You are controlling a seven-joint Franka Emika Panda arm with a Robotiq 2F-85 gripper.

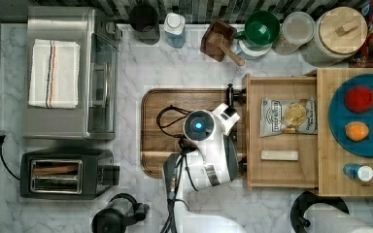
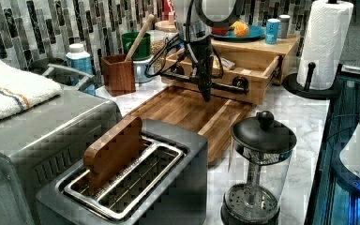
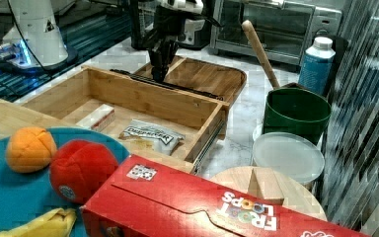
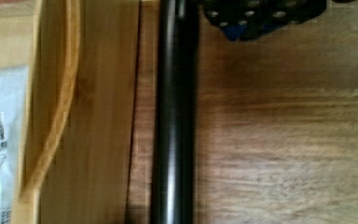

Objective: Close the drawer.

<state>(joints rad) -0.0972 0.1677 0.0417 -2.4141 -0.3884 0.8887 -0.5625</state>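
Arm: your arm points straight down, pincer [image 2: 206, 91] beside the drawer [image 1: 281, 131] handle [image 2: 206, 83].
Pincer: almost shut.
Drawer: pulled open.

The arm [image 1: 209, 155] is showing glossy white shells with grey bands at the joints, and a round cap [image 1: 198, 125] is glowing blue at its centre. Black cables [image 1: 175, 179] are looping along its side. The gripper [image 2: 206, 93] is looking dark and narrow, with black cabling trailing above it.
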